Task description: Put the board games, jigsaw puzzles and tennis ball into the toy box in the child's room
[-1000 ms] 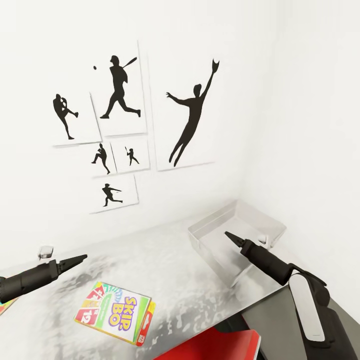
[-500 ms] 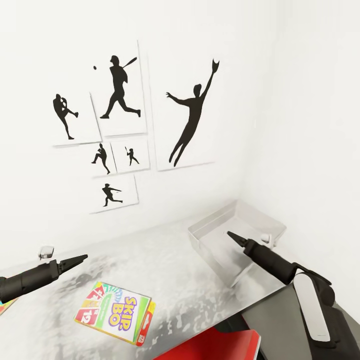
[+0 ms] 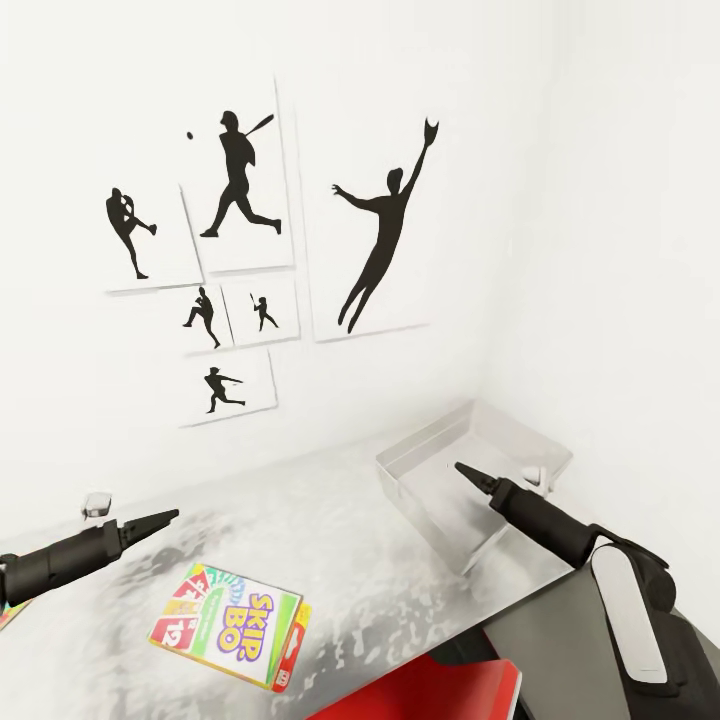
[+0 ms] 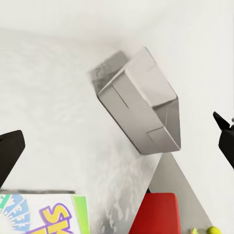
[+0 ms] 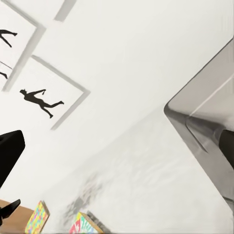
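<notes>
Head view shows our left gripper [image 3: 170, 516] hovering empty above the table [image 3: 400, 600], its fingers wide apart, so we read it as open. From it, the Skip-Bo board game [image 3: 230, 622] lies flat at about five o'clock, near and apart from it. Our right gripper [image 3: 462, 467] hangs over the toy box [image 3: 425, 440] at the table's far corner, likewise open and carrying nothing.

We judge the game box light, stiff and a little slick: a thin cardboard slab lying flush, best taken across a short edge once slid to overhang the table's rim. The lid reads "SKIP BO" in yellow letters. In the left wrist view a small yellow-green tennis ball [image 4: 212, 230] peeks beside the red chair [image 4: 157, 213]. A jigsaw puzzle [image 5: 37, 218] lies flat further along.
</notes>
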You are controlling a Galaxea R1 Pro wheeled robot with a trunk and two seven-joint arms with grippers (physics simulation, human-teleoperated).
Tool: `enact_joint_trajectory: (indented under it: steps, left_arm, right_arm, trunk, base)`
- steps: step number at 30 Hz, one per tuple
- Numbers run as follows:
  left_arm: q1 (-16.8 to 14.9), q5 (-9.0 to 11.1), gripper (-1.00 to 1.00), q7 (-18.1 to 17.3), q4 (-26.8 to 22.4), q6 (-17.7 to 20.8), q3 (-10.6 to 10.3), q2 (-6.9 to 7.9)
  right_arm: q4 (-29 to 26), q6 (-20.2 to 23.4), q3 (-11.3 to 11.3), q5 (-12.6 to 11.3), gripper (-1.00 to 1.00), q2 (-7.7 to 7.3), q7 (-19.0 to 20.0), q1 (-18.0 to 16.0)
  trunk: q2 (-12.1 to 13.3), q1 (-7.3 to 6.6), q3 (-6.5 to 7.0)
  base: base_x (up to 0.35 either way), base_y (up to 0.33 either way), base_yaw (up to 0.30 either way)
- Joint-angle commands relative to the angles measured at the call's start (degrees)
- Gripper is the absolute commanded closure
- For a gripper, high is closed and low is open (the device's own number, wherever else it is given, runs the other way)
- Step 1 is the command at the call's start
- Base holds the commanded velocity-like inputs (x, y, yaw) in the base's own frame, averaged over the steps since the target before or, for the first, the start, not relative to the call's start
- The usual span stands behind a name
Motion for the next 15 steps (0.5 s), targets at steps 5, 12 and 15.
enact_joint_trajectory:
  steps: [5,12,15]
  left_arm:
    - [-0.1,-0.3,-1.00,-0.1,0.0,0.0,-0.1,-2.01]
    - [-0.1,-0.4,-1.00,-0.3,-0.2,-0.9,-2.1,-3.79]
    - [-0.1,-0.4,-1.00,-0.2,-0.3,-0.7,-3.1,-4.02]
  right_arm:
    - [0.0,1.0,0.3,0.1,-1.00,0.12,1.9,-0.1]
    - [-0.3,7.3,0.3,0.3,-1.00,0.05,1.8,-0.9]
    - [-0.1,10.5,0.3,0.7,-1.00,-0.02,-0.4,-5.3]
  trunk:
    - [-0.1,0.03,-0.12]
    - [-0.1,0.03,-0.12]
    - [-0.1,0.03,-0.12]
  base:
    - [0.000,0.000,0.000]
    - [0.000,0.000,0.000]
    - [0.000,0.000,0.000]
